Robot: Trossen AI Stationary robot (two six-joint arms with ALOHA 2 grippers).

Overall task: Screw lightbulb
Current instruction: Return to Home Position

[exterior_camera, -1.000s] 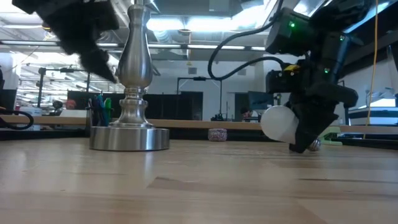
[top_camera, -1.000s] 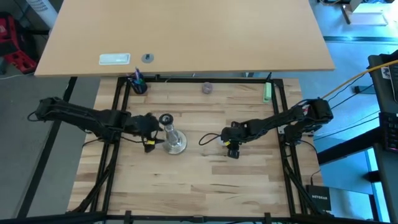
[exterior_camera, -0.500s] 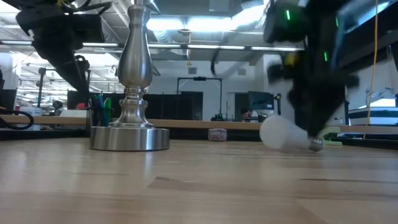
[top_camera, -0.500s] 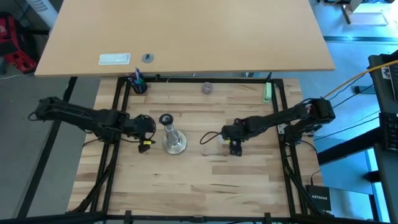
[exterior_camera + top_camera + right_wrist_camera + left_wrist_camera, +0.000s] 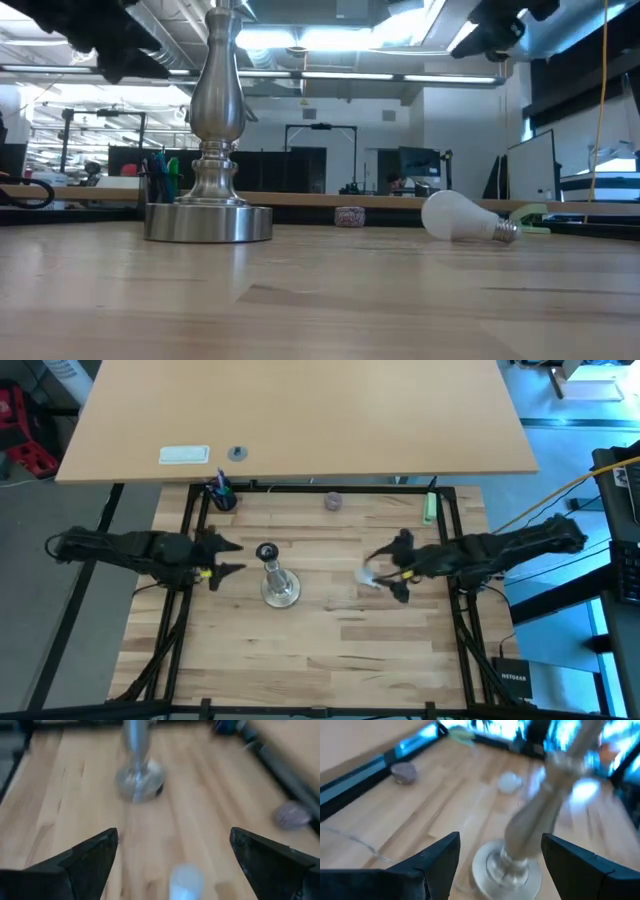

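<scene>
Looking down on the wooden surface (image 5: 330, 650), we see the lightbulb (image 5: 455, 217) lying on its side, touched by neither arm, its screw base pointing away from the silver lamp stand (image 5: 208, 222). The right pincer (image 5: 396, 568) hangs raised just beside the bulb, fingers spread wide, released and grasping nothing. The left pincer (image 5: 229, 557) sits near the stand on its far side, likewise spread and empty. The stand is upright between the two pincers, apart from the bulb.
</scene>
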